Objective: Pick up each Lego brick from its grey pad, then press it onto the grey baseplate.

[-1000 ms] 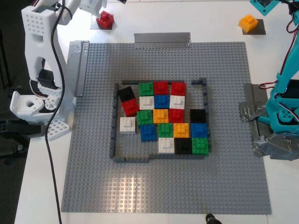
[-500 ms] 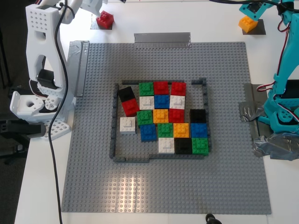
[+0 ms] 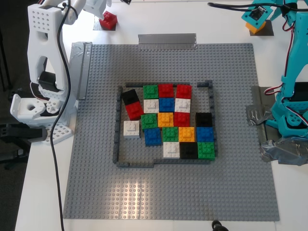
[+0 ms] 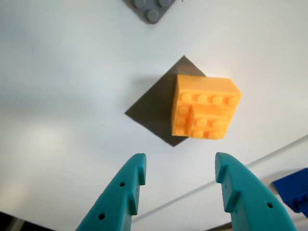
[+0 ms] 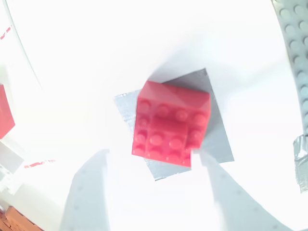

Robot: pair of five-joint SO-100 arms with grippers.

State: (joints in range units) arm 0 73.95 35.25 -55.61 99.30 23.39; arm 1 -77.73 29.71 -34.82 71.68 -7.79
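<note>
Overhead, in the exterior view, my first gripper (image 3: pixel 255 17) on the teal arm hangs over the orange brick (image 3: pixel 253 27), which sits on its grey pad (image 3: pixel 267 30) on the white bench (image 3: pixel 221 21), just off the grey baseplate (image 3: pixel 231 168); only a sliver of orange shows below the gripper. My second gripper (image 3: pixel 98 10), on the white arm, hovers right beside the red brick (image 3: pixel 109 19), which rests on its own grey pad (image 3: pixel 97 25) at that same far edge of the bench, well apart from the orange one. Inside the low dark-grey frame (image 3: pixel 117 139) on the baseplate lies a cluster of coloured bricks (image 3: pixel 168 127), far from both grippers. In the first wrist view, my first gripper (image 4: pixel 180 175) is spread wide and empty, its teal fingers (image 4: pixel 126 190) apart from the orange brick (image 4: pixel 204 107), which lies just ahead of them, overlapping one edge of the dark pad (image 4: pixel 156 108). In the second wrist view, heavily overexposed, my second gripper (image 5: pixel 151 168) also stands open around nothing; the red brick (image 5: pixel 171 127) sits on its grey pad (image 5: pixel 219 137) just ahead of the gripper, one pale finger (image 5: pixel 226 192) close to the brick's corner, though I cannot tell whether they touch.
</note>
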